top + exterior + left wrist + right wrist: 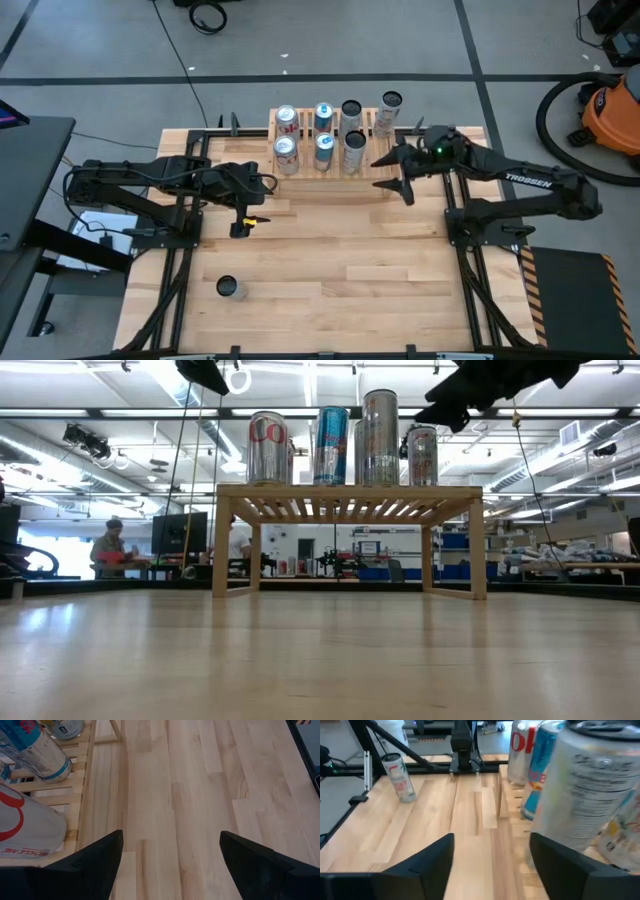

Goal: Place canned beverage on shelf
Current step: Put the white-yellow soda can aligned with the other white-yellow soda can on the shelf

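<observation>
Right hand (400, 172) is seen at about two o'clock on the tabletop (340, 270), just off the right end of the shelf (300, 178), with its fingers spread apart and nothing held between them; in its wrist view the fingers (427, 857) frame bare wood while a tall silver can (592, 785) looms just beside one of them. A knock is judged to be the nearest hazard: if that hand were swung or drawn away carelessly, the silver can could be clipped and toppled into its neighbours. Left hand (245, 212) is held near nine o'clock of the shelf's front edge, also open and empty, with a red-and-white can (27, 827) close to one finger (95, 862), so a similar brush could be caused on that side. One loose can (228, 288) stands alone at about seven o'clock on the tabletop, well apart from both hands; this is judged to be the beverage not yet placed. On the shelf, seven cans are crowded in two rows, and little free slat is left, so a further can set down between them could be caught on a rim or left tilted across a gap. Farther off, people are seen in the room behind, well clear of the arms.
</observation>
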`<move>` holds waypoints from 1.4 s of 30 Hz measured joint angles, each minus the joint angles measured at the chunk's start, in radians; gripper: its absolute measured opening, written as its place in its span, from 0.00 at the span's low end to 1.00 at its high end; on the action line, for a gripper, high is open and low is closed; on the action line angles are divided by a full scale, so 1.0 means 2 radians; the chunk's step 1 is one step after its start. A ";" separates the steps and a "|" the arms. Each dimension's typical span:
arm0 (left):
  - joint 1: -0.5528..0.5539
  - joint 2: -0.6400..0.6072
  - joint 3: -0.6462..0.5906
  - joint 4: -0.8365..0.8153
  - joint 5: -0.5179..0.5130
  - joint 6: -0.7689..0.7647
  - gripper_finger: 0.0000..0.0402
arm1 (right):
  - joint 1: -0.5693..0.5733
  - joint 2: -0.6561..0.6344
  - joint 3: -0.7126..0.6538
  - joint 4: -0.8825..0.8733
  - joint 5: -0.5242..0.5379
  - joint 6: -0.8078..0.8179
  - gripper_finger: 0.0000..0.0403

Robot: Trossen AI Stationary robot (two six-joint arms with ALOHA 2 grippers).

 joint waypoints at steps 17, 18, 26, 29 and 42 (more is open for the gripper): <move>0.000 0.000 0.000 0.005 -0.001 0.002 0.83 | 0.142 0.088 0.000 0.078 0.257 0.076 0.03; 0.000 0.000 0.000 0.005 -0.002 0.002 0.83 | 0.148 0.094 0.000 0.090 0.274 0.076 0.02; 0.000 0.000 0.000 0.006 -0.021 0.002 0.83 | 0.188 0.146 0.000 0.148 0.403 0.080 0.02; 0.000 0.000 0.000 0.005 -0.025 0.009 0.83 | 0.194 0.159 0.000 0.162 0.422 0.079 0.01; 0.000 0.000 0.000 0.005 -0.026 0.014 0.83 | 0.193 0.163 0.000 0.175 0.492 0.088 0.02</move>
